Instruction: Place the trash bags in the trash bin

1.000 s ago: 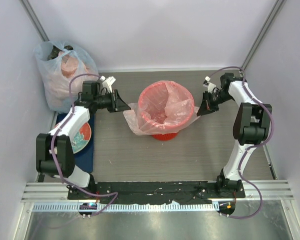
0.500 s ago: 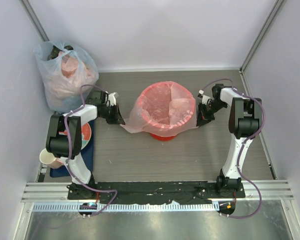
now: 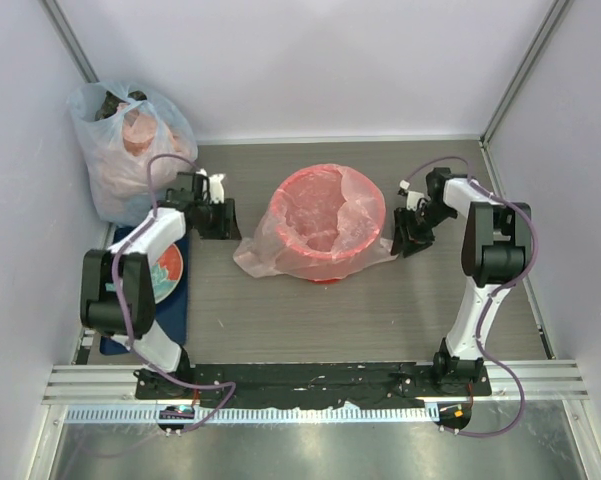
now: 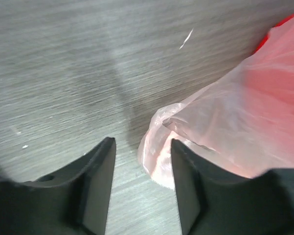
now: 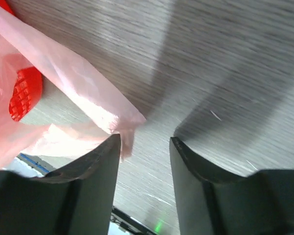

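Observation:
The trash bin (image 3: 318, 173), a round red lattice basket, stands mid-table with the pale-pink trash bag (image 3: 263, 252) set inside it. The bag's edges are folded out over the rim and hang down to the table on both sides. My left gripper (image 3: 220, 220) is low at the bin's left, open. In the left wrist view (image 4: 141, 143) the bag's crumpled edge (image 4: 159, 152) lies loose between the fingers, close to the right one. My right gripper (image 3: 408, 232) is open at the bin's right. In the right wrist view (image 5: 145, 141) a bag corner (image 5: 128, 128) hangs by the left finger (image 5: 95, 181), unpinched, with red mesh (image 5: 24, 93) behind.
A big bluish-clear bag (image 3: 130, 150) with pink lumps stands in the back left corner. A patterned plate (image 3: 166, 272) lies on a blue mat (image 3: 176, 305) beside the left arm. White walls close in on three sides.
Both grippers have gone from shut on the bag's edges to open, letting the plastic drop. The bag now hangs lower round the bin. The left gripper drew back to the left.

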`<control>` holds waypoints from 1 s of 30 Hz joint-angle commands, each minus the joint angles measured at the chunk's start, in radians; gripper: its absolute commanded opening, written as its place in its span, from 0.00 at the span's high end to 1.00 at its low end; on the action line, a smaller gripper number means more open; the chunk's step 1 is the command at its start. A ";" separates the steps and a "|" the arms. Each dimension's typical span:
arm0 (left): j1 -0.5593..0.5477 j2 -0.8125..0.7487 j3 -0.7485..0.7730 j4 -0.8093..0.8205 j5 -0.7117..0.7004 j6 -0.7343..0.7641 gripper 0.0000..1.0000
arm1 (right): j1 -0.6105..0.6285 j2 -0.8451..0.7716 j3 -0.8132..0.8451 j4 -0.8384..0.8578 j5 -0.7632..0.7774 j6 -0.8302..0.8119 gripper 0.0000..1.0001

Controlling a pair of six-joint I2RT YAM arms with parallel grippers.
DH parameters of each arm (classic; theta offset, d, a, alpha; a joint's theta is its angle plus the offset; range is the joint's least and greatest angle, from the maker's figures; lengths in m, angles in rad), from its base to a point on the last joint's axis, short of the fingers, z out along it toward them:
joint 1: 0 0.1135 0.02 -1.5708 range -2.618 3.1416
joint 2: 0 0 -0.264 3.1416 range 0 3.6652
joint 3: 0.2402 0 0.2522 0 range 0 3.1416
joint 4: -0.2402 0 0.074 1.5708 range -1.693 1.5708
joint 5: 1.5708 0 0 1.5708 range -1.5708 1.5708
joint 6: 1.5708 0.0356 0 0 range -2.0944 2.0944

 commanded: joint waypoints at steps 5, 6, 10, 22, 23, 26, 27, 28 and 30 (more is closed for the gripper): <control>0.013 -0.267 0.206 -0.112 -0.087 0.135 0.22 | -0.086 -0.178 0.054 -0.134 0.009 -0.042 0.25; 0.013 -0.273 0.231 -0.146 -0.070 0.176 0.24 | -0.097 -0.196 0.062 -0.148 -0.003 -0.056 0.25; -0.042 -0.237 0.427 -0.180 0.140 0.267 0.35 | -0.132 -0.239 0.120 -0.218 -0.097 -0.070 0.26; -0.489 0.221 0.922 -0.468 0.038 0.440 0.74 | -0.086 -0.310 0.314 -0.033 -0.329 0.248 0.30; -0.515 0.228 0.907 -0.465 0.042 0.452 0.74 | -0.065 -0.316 0.315 -0.017 -0.333 0.268 0.30; -0.558 0.233 0.802 -0.398 0.048 0.471 0.76 | -0.016 -0.328 0.318 0.033 -0.323 0.318 0.30; -0.567 0.230 0.773 -0.350 0.044 0.481 0.77 | 0.013 -0.331 0.318 0.041 -0.318 0.326 0.30; -0.587 0.235 0.724 -0.332 0.015 0.486 0.78 | 0.027 -0.333 0.317 0.050 -0.313 0.326 0.30; -0.595 0.271 0.670 -0.307 -0.014 0.492 0.78 | 0.038 -0.334 0.314 0.047 -0.289 0.311 0.30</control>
